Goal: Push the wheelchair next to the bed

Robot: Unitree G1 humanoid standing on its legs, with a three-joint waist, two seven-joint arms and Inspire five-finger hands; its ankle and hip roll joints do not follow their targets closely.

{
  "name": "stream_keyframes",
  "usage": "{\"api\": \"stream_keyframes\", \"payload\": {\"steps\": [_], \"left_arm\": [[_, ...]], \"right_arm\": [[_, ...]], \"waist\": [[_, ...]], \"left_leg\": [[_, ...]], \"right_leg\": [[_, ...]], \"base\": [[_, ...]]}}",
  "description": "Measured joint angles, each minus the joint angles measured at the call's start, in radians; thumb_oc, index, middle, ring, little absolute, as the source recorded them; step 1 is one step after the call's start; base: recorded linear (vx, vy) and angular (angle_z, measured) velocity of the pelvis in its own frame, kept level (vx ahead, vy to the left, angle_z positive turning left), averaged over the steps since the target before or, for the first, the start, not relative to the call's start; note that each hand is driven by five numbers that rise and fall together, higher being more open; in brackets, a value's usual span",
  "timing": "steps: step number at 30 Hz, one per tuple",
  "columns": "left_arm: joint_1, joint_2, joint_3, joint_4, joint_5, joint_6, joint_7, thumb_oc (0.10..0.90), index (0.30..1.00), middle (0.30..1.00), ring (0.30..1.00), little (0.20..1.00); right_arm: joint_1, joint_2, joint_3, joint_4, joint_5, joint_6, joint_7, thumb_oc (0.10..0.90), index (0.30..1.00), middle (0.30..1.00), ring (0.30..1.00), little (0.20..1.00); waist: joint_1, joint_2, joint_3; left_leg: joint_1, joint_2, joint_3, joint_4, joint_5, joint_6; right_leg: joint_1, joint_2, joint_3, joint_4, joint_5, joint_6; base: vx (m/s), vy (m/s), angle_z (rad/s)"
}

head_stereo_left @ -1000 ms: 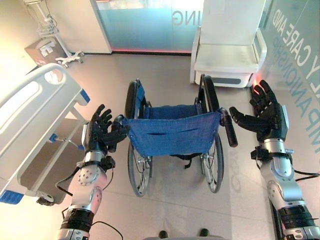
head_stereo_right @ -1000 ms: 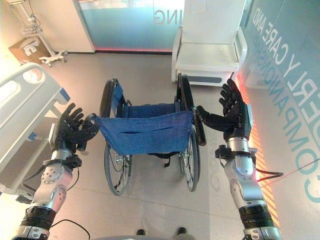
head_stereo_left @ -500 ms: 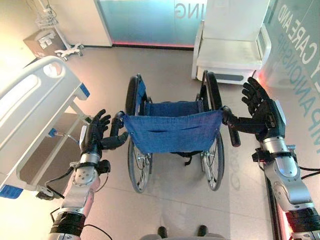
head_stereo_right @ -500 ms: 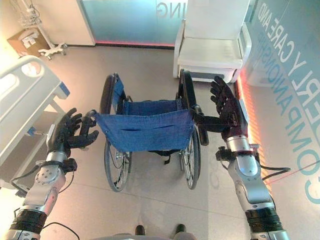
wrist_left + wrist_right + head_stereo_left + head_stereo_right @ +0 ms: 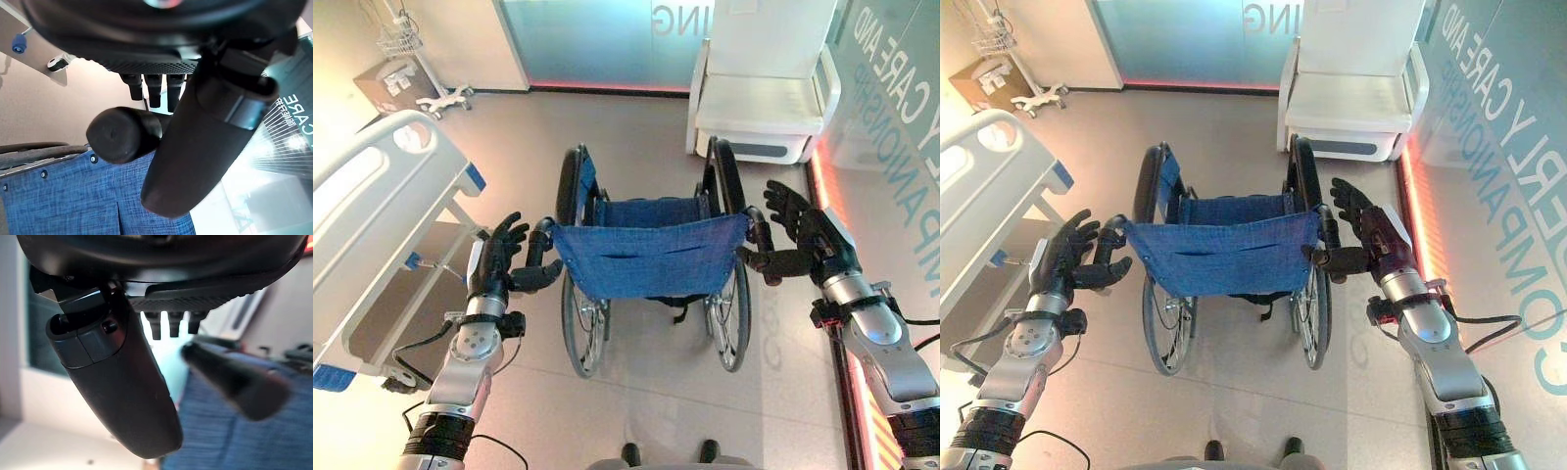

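I've got the wheelchair centred ahead of me, empty — blue sling seat w/ nothing on it. Its back faces me, front points away toward the white armchair by the glass wall; long axis runs straight away from me. Bed sits on my left, footboard end near the left wheel, but chair and bed are apart, not alongside.

My left hand is up at the left push handle, palm turned toward the chair, fingers spread and straight, thumb under the grip; left wrist view shows the handle's end between thumb and fingers, not wrapped.

My right hand is at the right push handle, fingers fanned apart and straight, thumb reaching toward the grip. Right wrist view: handle lies past the thumb, no curl round it.
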Motion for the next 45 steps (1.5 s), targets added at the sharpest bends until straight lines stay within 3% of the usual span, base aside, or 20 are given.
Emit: {"api": "stream_keyframes", "payload": {"steps": [6, 12, 22, 28, 34, 45], "left_arm": [[-0.025, 0.019, -0.014, 0.02, 0.0, 0.011, -0.013, 0.8, 0.9, 0.9, 0.9, 0.9], [-0.108, 0.121, -0.086, 0.052, -0.001, 0.107, -0.075, 0.8, 0.9, 0.9, 0.9, 0.9], [-0.215, 0.125, -0.104, 0.138, -0.028, 0.194, -0.107, 0.8, 0.9, 0.9, 0.9, 0.9], [-0.323, 0.127, -0.14, 0.255, -0.038, 0.237, -0.123, 0.8, 0.9, 0.9, 0.9, 0.9], [-0.391, 0.127, -0.177, 0.325, -0.04, 0.24, -0.134, 0.8, 0.9, 0.9, 0.9, 0.9], [-0.459, 0.127, -0.257, 0.37, -0.049, 0.24, -0.141, 0.8, 0.9, 0.9, 0.9, 0.9]], "right_arm": [[-0.009, -0.008, 0.018, 0.04, -0.002, 0.072, 0.0, 0.8, 0.9, 0.9, 0.9, 0.9], [-0.111, -0.04, 0.09, 0.079, -0.037, 0.148, -0.001, 0.8, 0.9, 0.9, 0.9, 0.9], [-0.207, -0.047, 0.139, 0.117, -0.036, 0.223, -0.002, 0.8, 0.9, 0.9, 0.9, 0.9], [-0.33, -0.048, 0.208, 0.179, -0.034, 0.313, -0.004, 0.8, 0.9, 0.9, 0.9, 0.9], [-0.471, -0.052, 0.281, 0.275, -0.025, 0.414, -0.003, 0.8, 0.9, 0.9, 0.9, 0.9], [-0.669, -0.053, 0.36, 0.491, 0.112, 0.57, 0.01, 0.8, 0.9, 0.9, 0.9, 0.9]], "waist": [[-0.001, -0.003, 0.001], [-0.002, -0.005, 0.002], [-0.003, -0.004, 0.002], [-0.01, -0.004, 0.001], [-0.012, -0.004, 0.001], [0.001, -0.014, -0.001]], "left_leg": [[0.001, 0.0, 0.0, 0.0, 0.0, 0.0], [0.014, 0.001, 0.0, 0.0, 0.0, 0.0], [0.016, -0.001, 0.0, 0.0, 0.0, 0.0], [0.021, 0.0, 0.0, 0.0, 0.001, -0.001], [0.024, -0.001, -0.003, 0.0, 0.001, -0.001], [0.031, -0.002, -0.004, 0.0, 0.001, -0.001]], "right_leg": [[0.001, 0.003, 0.0, 0.0, 0.0, 0.0], [0.013, 0.004, 0.001, 0.0, 0.0, 0.0], [0.016, 0.005, 0.0, 0.0, 0.001, 0.0], [0.02, 0.006, 0.0, 0.0, 0.001, 0.0], [0.027, 0.006, -0.004, 0.0, 0.001, -0.001], [0.036, 0.006, -0.006, 0.0, 0.001, -0.001]], "base": [[0.0, 0.0, 0.0], [0.0, 0.0, 0.01], [0.0, 0.0, 0.0], [0.0, 0.0, 0.0], [0.0, -0.004, 0.03], [0.0, -0.001, 0.0]]}}
